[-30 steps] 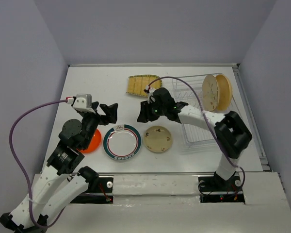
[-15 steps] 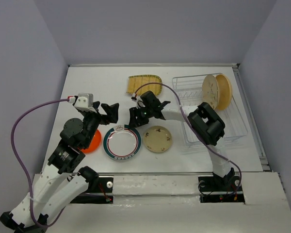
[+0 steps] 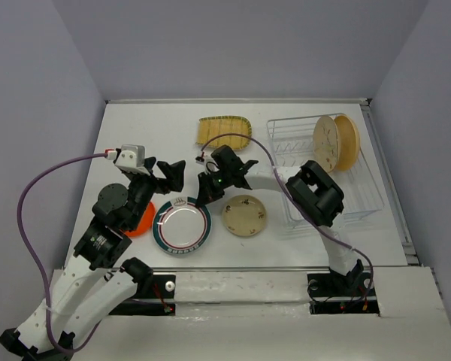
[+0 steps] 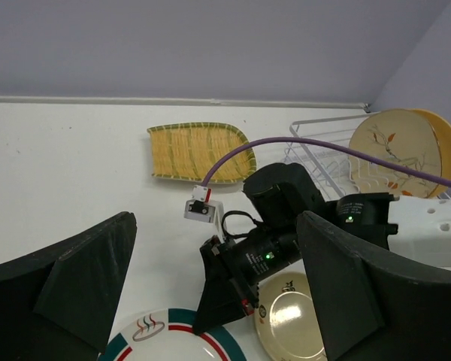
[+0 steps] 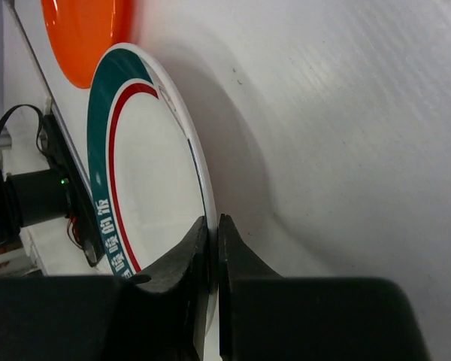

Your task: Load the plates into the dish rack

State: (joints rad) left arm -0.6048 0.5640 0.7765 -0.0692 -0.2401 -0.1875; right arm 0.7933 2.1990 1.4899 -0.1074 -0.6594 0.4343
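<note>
Table (image 3: pixel 135 128), R end effector (image 5: pixel 213 248) pinching teal-rim plate (image 3: pixel 182 227), orange plate (image 3: pixel 144 219) half-hidden

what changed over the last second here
The right gripper swung left from nearer the dish rack and pinched the far rim of the white plate with teal-red rim. That plate has shifted slightly left and toward the arms, closer to the orange plate. The left gripper stayed open and in place. The other dishes did not move.

A white table (image 3: pixel 135 135) sits boxed in by plain pale lavender walls (image 3: pixel 233 45) under even light.
</note>
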